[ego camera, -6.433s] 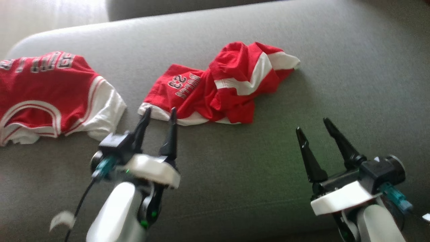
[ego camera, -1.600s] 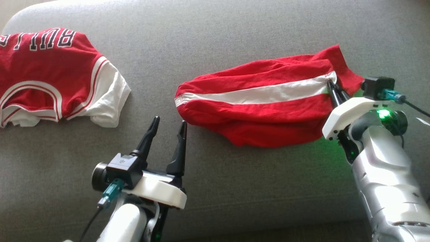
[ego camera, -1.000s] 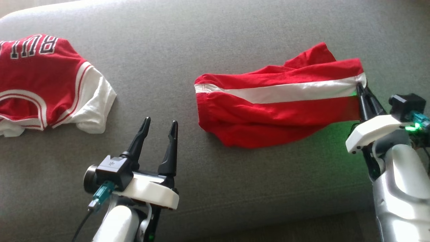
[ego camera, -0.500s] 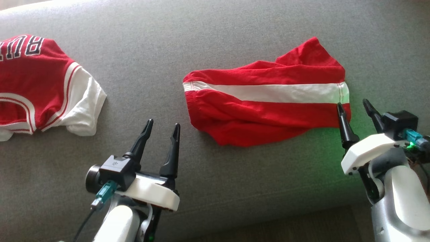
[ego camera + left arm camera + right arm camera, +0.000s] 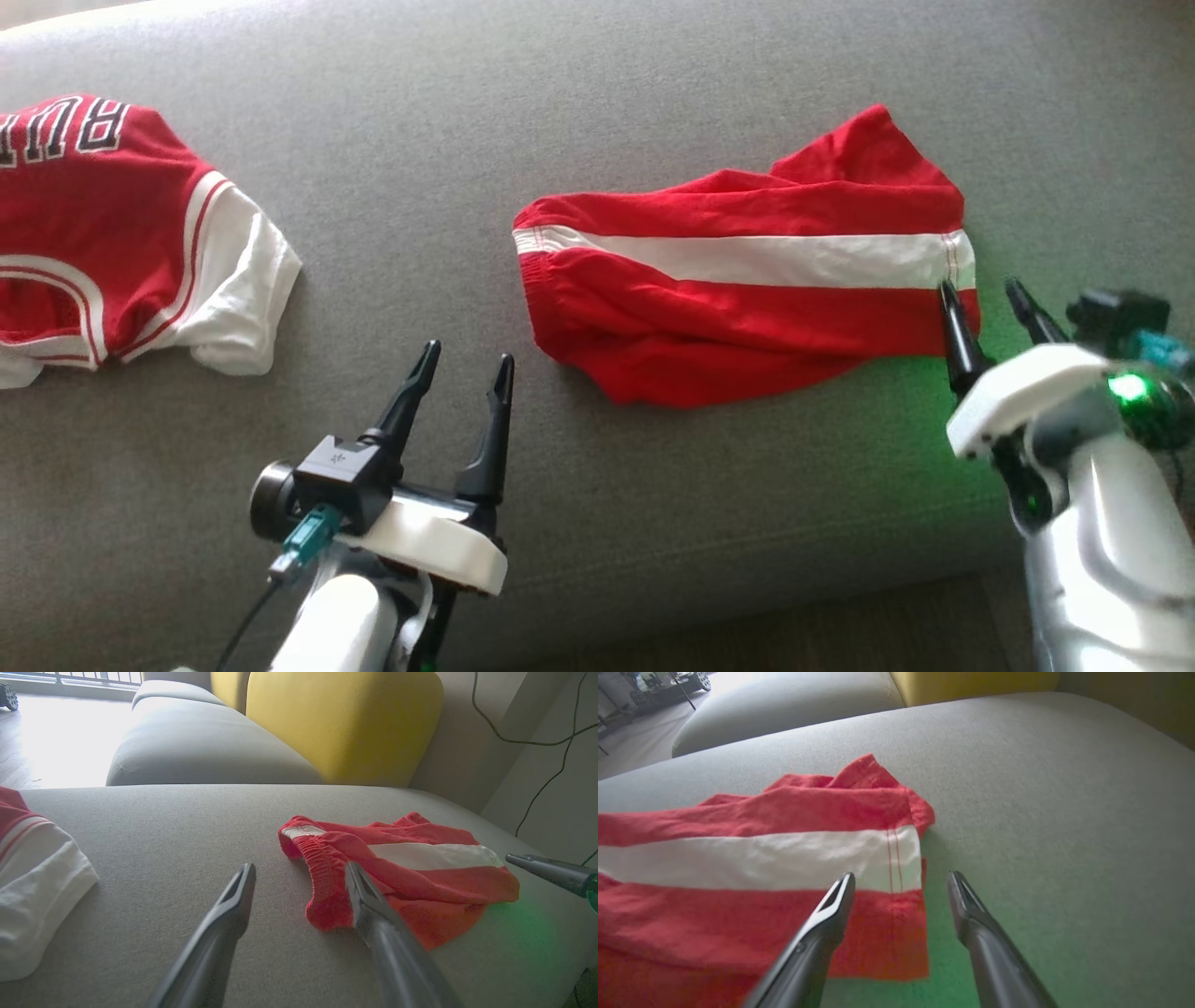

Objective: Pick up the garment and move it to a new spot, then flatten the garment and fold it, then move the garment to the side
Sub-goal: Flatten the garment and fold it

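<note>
Grey couch seat (image 5: 653, 93) holds your red shorts (image 5: 747, 317), lying slightly rumpled on its right half. Your right gripper (image 5: 977, 285) sits at the shorts' right hem, fingers apart, holding nothing. Your left gripper (image 5: 469, 352), fingers apart too, hangs near the waistband end. Flattening looks next: you grab both ends and pull the wrinkles out.

Red shorts (image 5: 747, 308) with white side stripe, lying flat, slightly rumpled, on grey sofa cushion (image 5: 597, 121).
</note>
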You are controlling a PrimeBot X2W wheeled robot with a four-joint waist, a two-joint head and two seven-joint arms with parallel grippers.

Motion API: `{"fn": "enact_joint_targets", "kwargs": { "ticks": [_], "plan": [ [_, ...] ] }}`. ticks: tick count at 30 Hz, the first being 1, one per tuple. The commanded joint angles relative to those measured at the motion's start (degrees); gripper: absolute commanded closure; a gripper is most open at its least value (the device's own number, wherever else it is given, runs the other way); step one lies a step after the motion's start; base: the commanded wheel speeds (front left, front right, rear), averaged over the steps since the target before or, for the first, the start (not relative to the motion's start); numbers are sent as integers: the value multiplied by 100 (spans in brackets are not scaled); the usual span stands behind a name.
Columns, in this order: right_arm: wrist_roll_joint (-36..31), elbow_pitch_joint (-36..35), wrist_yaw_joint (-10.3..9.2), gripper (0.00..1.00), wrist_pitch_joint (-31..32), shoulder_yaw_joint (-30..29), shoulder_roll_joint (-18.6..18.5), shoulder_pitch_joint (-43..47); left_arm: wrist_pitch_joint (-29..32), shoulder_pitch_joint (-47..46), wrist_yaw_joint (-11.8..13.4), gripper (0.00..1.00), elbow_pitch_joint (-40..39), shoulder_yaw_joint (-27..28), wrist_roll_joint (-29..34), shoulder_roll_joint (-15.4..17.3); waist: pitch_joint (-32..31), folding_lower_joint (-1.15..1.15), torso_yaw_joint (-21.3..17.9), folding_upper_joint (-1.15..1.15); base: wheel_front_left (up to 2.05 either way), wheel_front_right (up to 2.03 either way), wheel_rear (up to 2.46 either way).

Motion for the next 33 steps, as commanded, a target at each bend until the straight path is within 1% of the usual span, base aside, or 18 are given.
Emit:
{"fn": "enact_joint_targets", "kwargs": {
  "ticks": [1,6,11,16,21,22,24,26,29,30,32,33],
  "plan": [
    [24,-87,-1,0,-89,112,11,-342,-69,-192,-23,0,-163,132,64,-24,7,0,21,0,0,0,0],
    [-65,549,-1,0,-251,73,11,-814,-69,-211,-26,0,-139,90,71,-26,42,0,103,0,0,0,0],
    [-320,1107,-1,0,-349,-158,10,-1104,-69,-242,-14,0,-137,78,49,-34,82,0,185,0,0,0,0],
    [-499,1545,-1,0,-527,-358,10,-1335,-69,-249,-7,0,-129,89,36,-35,118,0,216,0,0,0,0],
    [-578,1888,-1,0,-711,-397,11,-1529,-69,-274,5,0,-124,88,31,-40,130,0,228,0,0,0,0],
    [-576,1948,-1,0,-744,-387,11,-1563,-69,-276,9,0,-125,90,31,-41,128,0,226,0,0,0,0],
    [-576,2059,-1,5,-801,-351,11,-1619,-69,-278,15,0,-120,99,29,-40,122,0,221,0,0,0,0],
    [-487,2187,-1,8,-828,-295,11,-1675,-69,-278,16,0,-108,102,24,-39,112,0,218,0,0,0,0],
    [-416,2337,-1,20,-871,-265,11,-1731,-69,-268,18,0,-103,103,16,-42,94,0,206,0,0,0,0],
    [-394,2383,-1,29,-884,-266,11,-1746,-69,-264,18,0,-107,101,14,-43,88,0,205,0,0,0,0],
    [-391,2457,-1,64,-918,-256,11,-1770,-69,-261,19,0,-118,96,17,-44,79,0,203,0,0,0,0],
    [-400,2487,-1,71,-938,-250,11,-1782,-69,-262,21,0,-125,95,22,-44,77,0,203,0,0,0,0]
  ]
}}
